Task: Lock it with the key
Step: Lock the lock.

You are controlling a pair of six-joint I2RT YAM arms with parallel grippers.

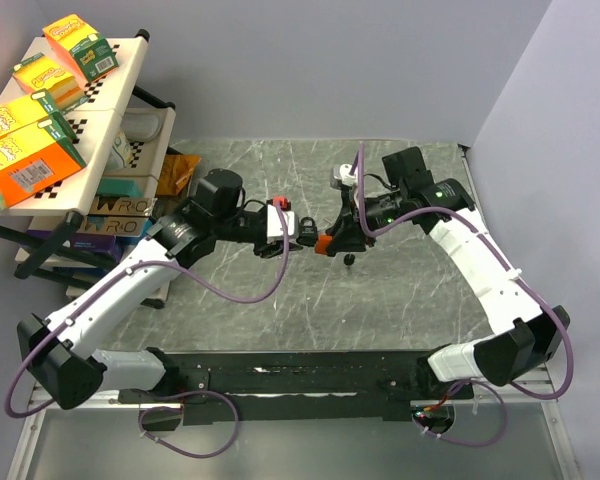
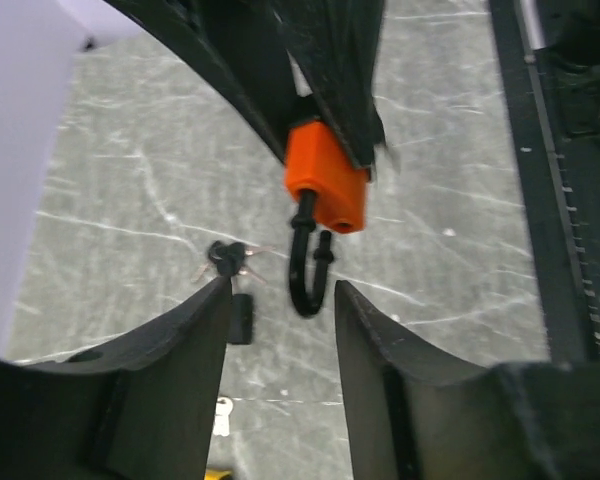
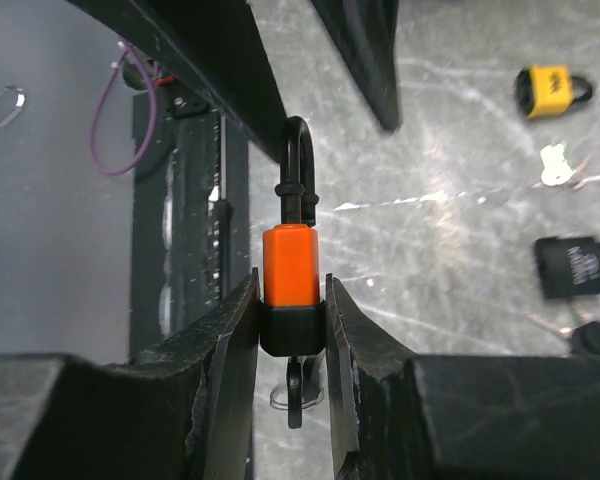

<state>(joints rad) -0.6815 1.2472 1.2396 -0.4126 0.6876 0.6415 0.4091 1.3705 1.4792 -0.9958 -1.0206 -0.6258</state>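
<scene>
My right gripper [image 3: 291, 300] is shut on an orange padlock [image 3: 291, 262] with a black base, and holds it above the table. The black shackle [image 3: 298, 170] points away from the wrist. A black-headed key [image 3: 295, 388] hangs out of the lock's base. In the top view the right gripper [image 1: 332, 240] and the padlock [image 1: 323, 243] are at mid-table. My left gripper [image 2: 280, 325] is open and empty, and faces the padlock [image 2: 325, 185]. Its fingers [image 2: 185, 335] stand just short of the shackle [image 2: 310, 270]. In the top view the left gripper [image 1: 304, 232] is close beside the lock.
On the table below lie a yellow padlock [image 3: 550, 90], a silver key [image 3: 555, 165], a black padlock [image 3: 578, 265] and a bunch of keys [image 2: 228, 258]. A shelf rack [image 1: 110, 120] with yellow boxes stands at the far left. The black base rail [image 1: 300, 375] runs along the near edge.
</scene>
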